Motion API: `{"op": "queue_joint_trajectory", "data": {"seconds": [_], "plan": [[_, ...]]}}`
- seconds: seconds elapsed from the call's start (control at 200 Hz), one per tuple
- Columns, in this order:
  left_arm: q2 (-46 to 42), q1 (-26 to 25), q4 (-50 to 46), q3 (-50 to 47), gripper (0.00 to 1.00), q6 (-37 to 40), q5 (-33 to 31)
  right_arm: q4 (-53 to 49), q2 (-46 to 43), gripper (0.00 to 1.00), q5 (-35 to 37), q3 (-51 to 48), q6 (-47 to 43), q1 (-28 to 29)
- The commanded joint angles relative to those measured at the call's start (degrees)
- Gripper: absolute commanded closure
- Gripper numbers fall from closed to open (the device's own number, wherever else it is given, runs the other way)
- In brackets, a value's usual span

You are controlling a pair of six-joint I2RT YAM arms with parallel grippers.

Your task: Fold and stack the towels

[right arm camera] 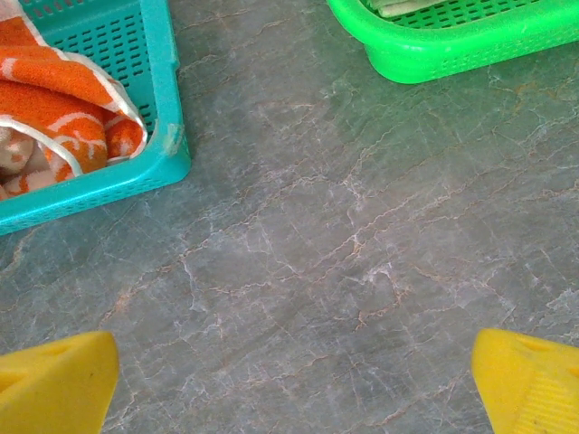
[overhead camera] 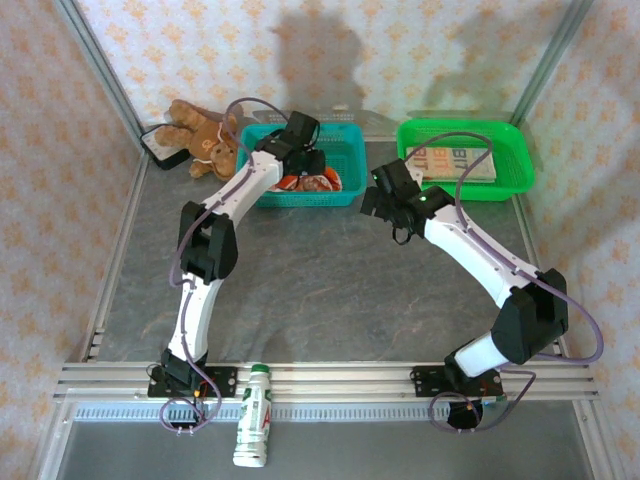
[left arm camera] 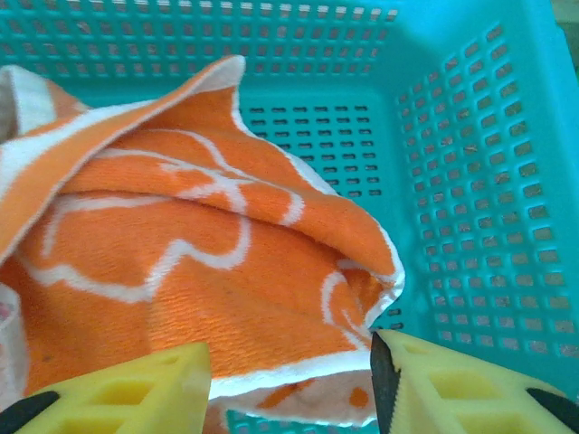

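An orange towel (left arm camera: pixel 181 280) with white flower outlines lies crumpled in the teal basket (left arm camera: pixel 470 181). My left gripper (left arm camera: pixel 289 389) is above that basket, open, its yellow fingers (left arm camera: pixel 136 393) on either side of the towel's white-hemmed near edge. From above, the left gripper (overhead camera: pixel 303 150) hovers over the orange towel (overhead camera: pixel 312 183). Folded cream towels (overhead camera: pixel 450 163) with orange-red lettering lie in the green basket (overhead camera: pixel 515 160). My right gripper (overhead camera: pixel 385 200) hangs open over bare table between the baskets; its fingertips (right arm camera: pixel 63 380) stand wide apart with nothing between them.
A brown teddy bear (overhead camera: pixel 205 135) lies left of the teal basket (overhead camera: pixel 350 165), beside a black object (overhead camera: pixel 160 148). A white bottle (overhead camera: pixel 255 415) rests on the front rail. The right wrist view catches the teal basket corner (right arm camera: pixel 172 149) and green basket rim (right arm camera: pixel 452 45). Grey marbled tabletop (overhead camera: pixel 330 280) spreads in front.
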Motion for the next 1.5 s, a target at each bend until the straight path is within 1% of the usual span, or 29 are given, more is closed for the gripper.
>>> {"op": "queue_joint_trajectory", "data": {"seconds": [0.0,0.155,0.245,0.32,0.365,0.385,0.591,0.726,0.881,1.106,1.126,1.161,1.181,1.301,1.351,1.396,1.496], "plan": [[3.48,0.2,-2.64,2.53,0.53,1.88,-1.09,-0.81,-0.13,0.01,1.08,0.81,0.94,0.33],[4.14,-0.44,-4.65,2.63,0.55,2.81,-2.73,-1.01,-0.36,0.01,1.24,0.71,1.15,0.24],[3.79,-0.67,-4.74,1.74,0.62,3.46,-3.82,-0.9,-0.31,0.01,1.15,0.68,1.23,0.29],[3.3,-0.6,-4.43,1.21,0.79,3.69,-4.62,-0.86,-0.22,0.01,1.01,0.69,1.43,0.32],[2.98,-0.66,-4.36,1.1,0.92,3.83,-5.32,-0.77,-0.17,0.01,0.83,0.65,1.53,0.28],[2.8,-0.65,-4.3,1.03,1.0,3.99,-5.69,-0.72,-0.13,0.01,0.77,0.66,1.47,0.34],[-2.18,-0.67,-1.64,-1.81,1.0,3.52,-7.92,-0.7,-0.7,0.01,0.64,0.39,1.69,0.32],[-6.04,-0.67,0.9,-3.35,1.0,2.32,-8.01,-0.59,-1.18,0.01,0.77,-0.07,1.79,0.37],[-6.72,-0.66,0.42,-1.94,1.0,1.23,-6.46,-0.38,-0.97,0.01,0.57,-0.23,1.94,0.37],[-6.96,-0.66,0.42,-1.97,1.0,1.59,-6.33,-0.32,-0.93,0.01,0.64,-0.37,1.84,0.38],[-6.69,-0.6,0.07,-1.72,0.93,1.66,-6.47,-0.28,-0.92,0.01,0.57,-0.34,1.76,0.37],[-5.97,-0.68,-0.49,-1.04,0.72,2.16,-6.31,-0.23,-0.84,0.01,0.47,-0.34,1.73,0.39],[-5.43,-0.54,-0.97,-0.58,0.63,2.52,-6.26,-0.17,-0.7,0.01,0.47,-0.26,1.72,0.37],[-2.36,-0.63,-3.84,1.73,0.43,4.46,-6.56,-0.33,-0.31,0.01,0.14,0.1,1.62,0.37],[-1.38,-0.67,-4.41,2.02,0.29,5.13,-7.02,-0.42,-0.22,0.01,0.12,0.4,1.5,0.37],[-0.58,-0.6,-4.77,2.09,0.26,5.74,-7.26,-0.51,-0.13,0.01,0.27,0.45,1.36,0.39],[0.67,-0.83,-5.23,2.13,0.26,6.52,-7.94,-0.74,-0.09,0.01,0.38,0.61,1.28,0.37]]}}
